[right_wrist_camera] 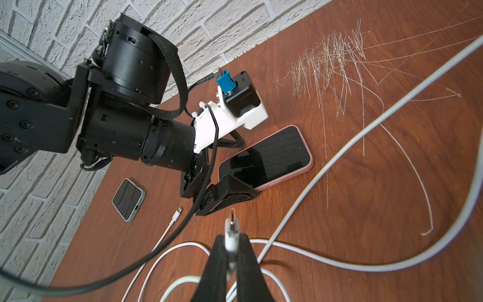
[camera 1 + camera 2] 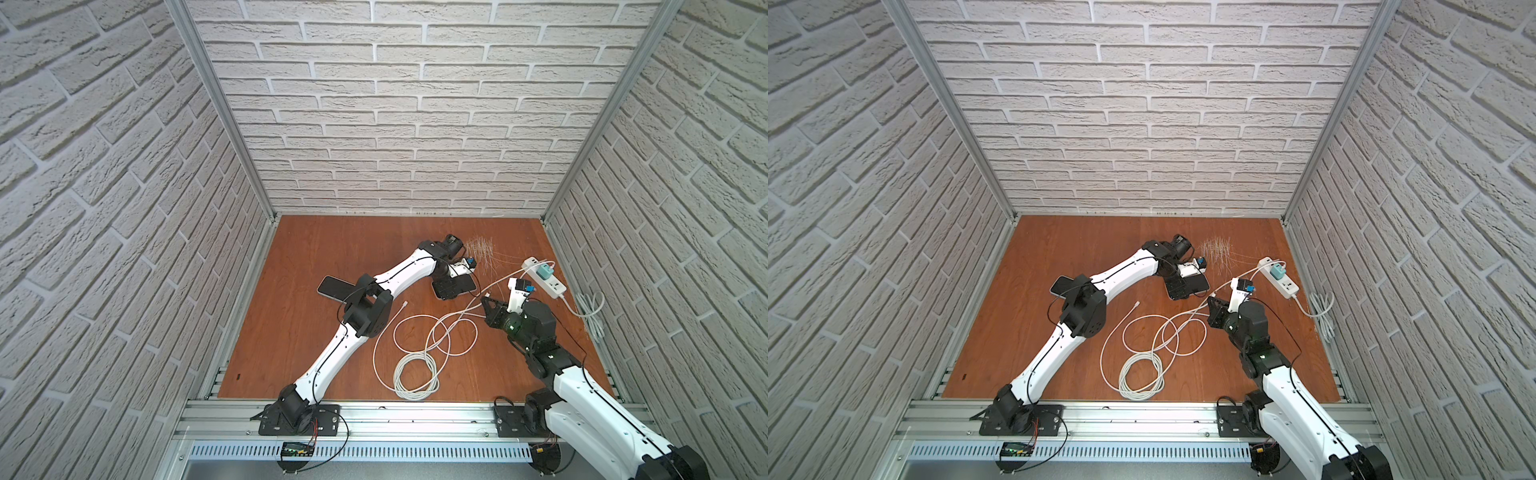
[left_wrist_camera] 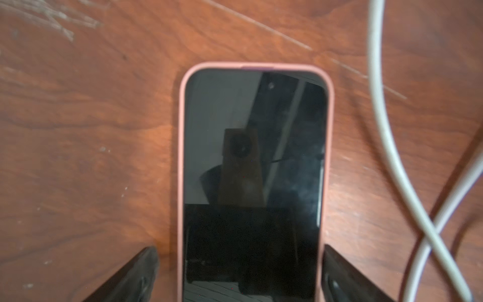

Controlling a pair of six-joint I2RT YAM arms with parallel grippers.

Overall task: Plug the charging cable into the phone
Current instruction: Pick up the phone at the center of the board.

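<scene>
The phone (image 3: 256,157) in a pink case lies screen up on the wooden table (image 3: 78,130), seen in both top views (image 2: 464,283) (image 2: 1200,283). My left gripper (image 3: 240,252) is open and low over it, one finger on each long side of the phone's near end; a small gap shows beside one finger (image 3: 146,264). My right gripper (image 1: 232,239) is shut on the plug of the white charging cable (image 1: 232,224). The plug's metal tip sticks out past the fingers and points toward the phone (image 1: 274,157), a short way from it.
A second phone (image 2: 334,286) lies left, partly under my left arm. Another white cable (image 2: 415,374) is coiled near the front, with a loose plug end (image 2: 405,304). A white power strip (image 2: 555,286) with a teal charger (image 2: 542,273) sits right.
</scene>
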